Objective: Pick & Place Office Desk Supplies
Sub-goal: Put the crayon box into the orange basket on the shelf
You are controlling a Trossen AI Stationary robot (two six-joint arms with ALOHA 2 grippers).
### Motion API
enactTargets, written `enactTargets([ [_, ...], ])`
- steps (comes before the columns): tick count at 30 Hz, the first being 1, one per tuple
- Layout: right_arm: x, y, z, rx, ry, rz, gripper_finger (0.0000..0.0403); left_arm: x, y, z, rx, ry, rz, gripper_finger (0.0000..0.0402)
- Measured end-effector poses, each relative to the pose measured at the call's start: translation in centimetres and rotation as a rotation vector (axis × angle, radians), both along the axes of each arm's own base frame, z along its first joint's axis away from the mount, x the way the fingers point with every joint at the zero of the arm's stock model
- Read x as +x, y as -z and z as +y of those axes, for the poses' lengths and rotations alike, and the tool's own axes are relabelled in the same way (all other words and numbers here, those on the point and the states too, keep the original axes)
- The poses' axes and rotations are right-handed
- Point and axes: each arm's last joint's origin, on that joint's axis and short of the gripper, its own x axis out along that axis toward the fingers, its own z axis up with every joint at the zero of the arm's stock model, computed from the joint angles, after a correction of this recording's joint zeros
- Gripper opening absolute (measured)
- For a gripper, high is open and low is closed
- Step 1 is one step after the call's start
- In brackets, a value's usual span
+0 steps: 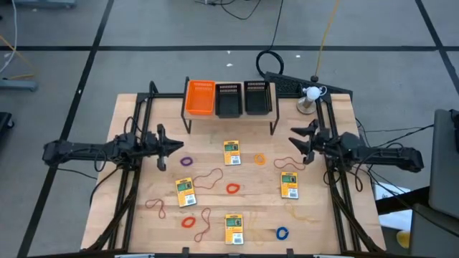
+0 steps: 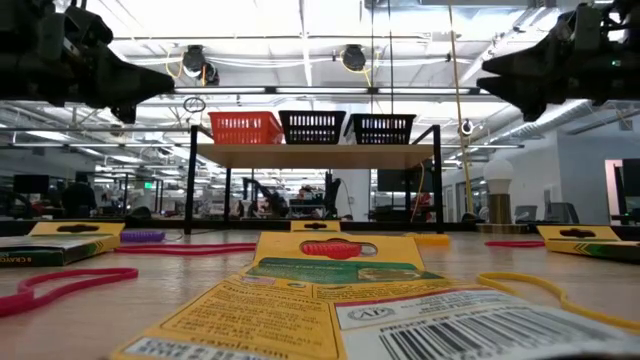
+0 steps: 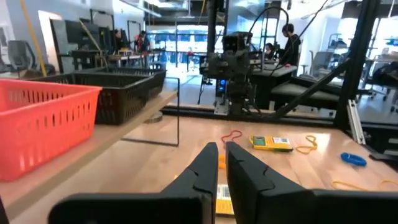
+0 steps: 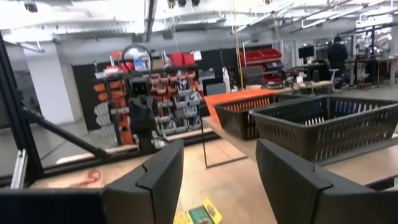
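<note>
Left gripper (image 1: 174, 146) hovers above the left side of the wooden desk (image 1: 129, 115), clear of every item. Its fingers (image 3: 205, 171) are nearly pressed together, a thin slit between them, and pinch nothing.

Nearest to it lies a purple rubber-band ring (image 1: 186, 162), flat on the desk. Further toward the near edge: a thin reddish-brown band (image 1: 156, 207) at the left, a yellow-and-green card box (image 1: 185, 192), a red ring (image 1: 188, 221) and a second looped reddish-brown band (image 1: 209, 177).

At centre, a raised shelf (image 1: 229, 118) at the far end carries an orange mesh bin (image 1: 200, 97) and two black mesh bins (image 1: 228, 99) (image 1: 257, 97), side by side. In front of it sits a second card box (image 1: 231, 153), with an orange ring (image 1: 259, 158) just beside it. A red ring (image 1: 232, 188) lies mid-desk; a third card box (image 1: 234, 228) sits by the near edge.

To the right: a blue ring (image 1: 282, 233), a fourth card box (image 1: 288, 185), a tan band (image 1: 305, 214) and another reddish-brown band (image 1: 290, 163) near the right gripper.

Right gripper (image 1: 295, 140) hovers above the right side of the desk, fingers (image 4: 158, 171) partly open, holding nothing.
</note>
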Motion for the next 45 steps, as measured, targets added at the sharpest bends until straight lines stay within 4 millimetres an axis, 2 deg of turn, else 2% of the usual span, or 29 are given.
enactTargets([
  [6, 0.6, 0.6, -0.1, -0.034, 0.006, 0.083, 0.0192, 0.9, 0.2, 0.2, -0.017, -0.052, 0.096, 0.006],
  [10, 1.1, 1.0, -0.1, -0.032, 0.002, 0.123, 0.0192, 1.9, -0.4, 0.3, -0.02, -0.066, 0.153, 0.0089],
  [17, 1.9, 1.6, -0.2, 0.012, -0.004, 0.174, 0.0192, 4.5, -1.2, 0.3, -0.02, -0.034, 0.252, 0.0152],
  [23, 2.3, 1.9, -0.2, 0.066, -0.014, 0.182, 0.0192, 7.3, -0.4, 0.4, -0.029, -0.039, 0.296, 0.0193],
  [33, 2.5, 2.3, 0.0, 0.094, -0.032, 0.208, 0.0192, 12.9, 2.5, 1.0, -0.035, -0.167, 0.384, 0.0189],
  [41, 2.6, 2.4, 0.3, 0.114, -0.05, 0.212, 0.0192, 18.2, 3.7, 1.3, -0.035, -0.181, 0.436, 0.0193],
  [45, 2.6, 2.3, 0.3, 0.118, -0.05, 0.206, 0.0192, 20.1, 4.2, 1.5, -0.055, -0.205, 0.444, 0.0195],
])
